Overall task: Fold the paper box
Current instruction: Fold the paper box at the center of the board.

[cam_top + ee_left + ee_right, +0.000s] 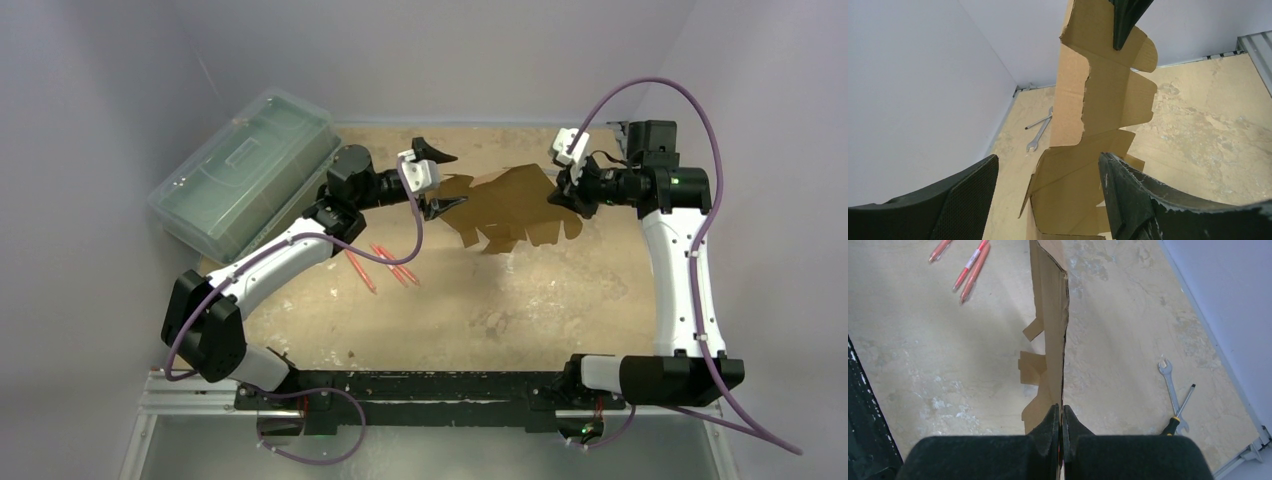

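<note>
Brown paper box [515,205] hung edge-up, likely for folding | right gripper [1061,412] clenched its right edge | left gripper [1048,162] gaped, straddling left flaps

Worn table [520,310]: green case [240,170], red pens [971,262], wrench [1170,385], screwdriver [1172,426].

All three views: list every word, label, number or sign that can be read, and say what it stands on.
No text can be read anywhere.
On the paper box: none, plain brown.
On one red pen: a white label band, too small to read.
On the green plastic case: nothing legible.
</note>
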Motion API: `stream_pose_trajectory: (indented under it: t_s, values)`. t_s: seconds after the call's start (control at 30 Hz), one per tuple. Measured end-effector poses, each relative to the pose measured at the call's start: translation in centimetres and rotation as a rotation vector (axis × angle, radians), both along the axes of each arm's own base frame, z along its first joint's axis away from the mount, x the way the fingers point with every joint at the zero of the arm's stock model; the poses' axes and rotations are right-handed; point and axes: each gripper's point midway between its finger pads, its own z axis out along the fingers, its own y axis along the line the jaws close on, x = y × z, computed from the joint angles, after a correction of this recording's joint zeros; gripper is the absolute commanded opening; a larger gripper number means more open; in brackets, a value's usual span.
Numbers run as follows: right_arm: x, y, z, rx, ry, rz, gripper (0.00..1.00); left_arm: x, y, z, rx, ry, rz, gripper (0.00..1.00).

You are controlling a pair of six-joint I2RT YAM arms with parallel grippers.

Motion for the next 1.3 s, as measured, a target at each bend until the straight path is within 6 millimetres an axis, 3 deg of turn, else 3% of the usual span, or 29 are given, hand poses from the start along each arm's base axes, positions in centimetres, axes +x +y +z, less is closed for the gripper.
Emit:
stream_pose_trajectory:
  t_s: [0.2,0.5,0.83,0.9,1.2,1.3]
  values:
    - [-0.2,0.4,0.1,0.019,0.006,0.015,0.00,0.5,0.2,-0.3,0.014,-0.007,0.028,0.69]
    - [-0.5,0.7,0.3,0.036,0.010,0.029,0.00,0.6,0.3,-0.4,0.020,-0.011,0.035,0.50]
    - [-0.5,0.9,0.3,0.045,0.012,0.035,0.00,0.6,0.3,-1.0,0.039,-0.001,0.036,0.50]
    - [-0.5,1.0,0.3,0.052,0.015,0.041,0.00,0.6,0.3,-1.1,0.041,0.002,0.035,0.54]
    - [-0.3,1.1,0.1,0.056,0.026,0.041,0.00,1.2,0.9,-0.9,0.010,0.079,0.097,0.92]
    - [-0.2,1.2,0.2,0.067,0.025,0.037,0.00,1.2,2.6,0.2,-0.069,0.157,0.168,0.99]
